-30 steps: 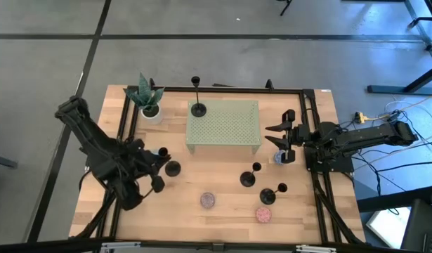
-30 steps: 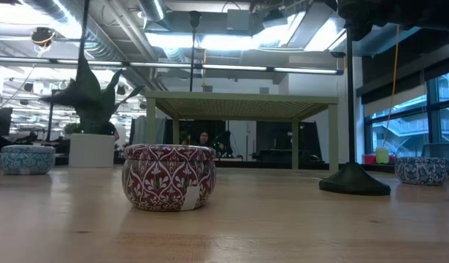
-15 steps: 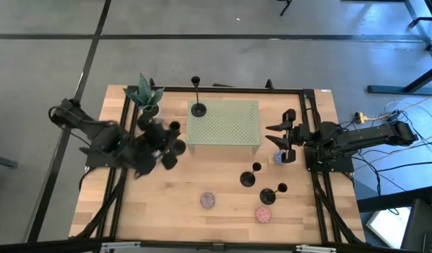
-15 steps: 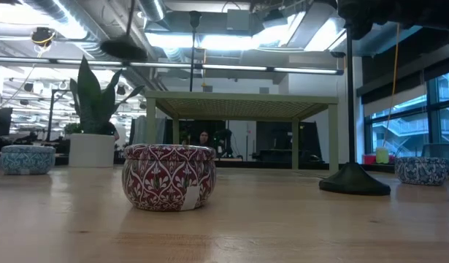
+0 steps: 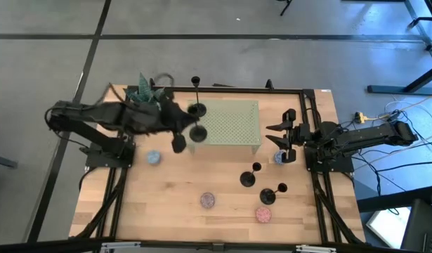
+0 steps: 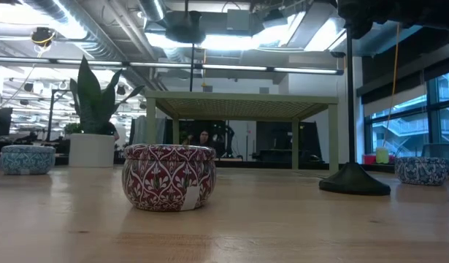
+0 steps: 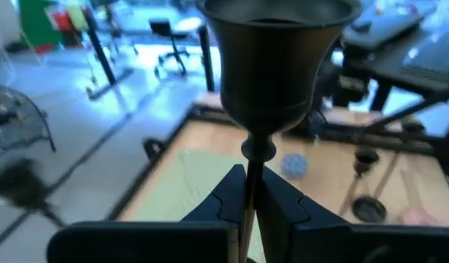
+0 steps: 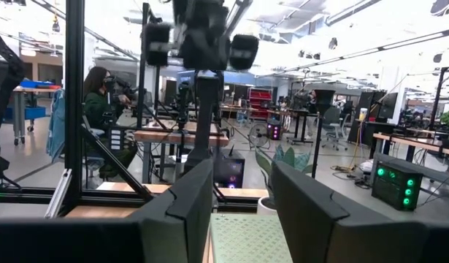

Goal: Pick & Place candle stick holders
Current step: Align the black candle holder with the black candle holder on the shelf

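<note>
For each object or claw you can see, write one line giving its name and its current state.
Left claw: shut on the carried candle holder's thin stem.
Carried candle holder: lifted off the table, above the green stand's left edge.
Candle holder on stand: upright on the stand.
Two candle holders on the table: upright, untouched.
Right claw: open, waiting at the table's right side.
Green perforated stand: standing on the table.
Potted plant: upright.

i see a pale wooden table [image 5: 223, 211] with a black frame along its edges. on it: a small green perforated stand [image 5: 226, 126], a potted plant [image 5: 147, 95] at the far left corner, two candle stick holders [image 5: 249, 176] near the right side, pink [image 5: 264, 214] and blue [image 5: 153, 157] pucks — plus a patterned red tin [image 6: 168, 185].
</note>
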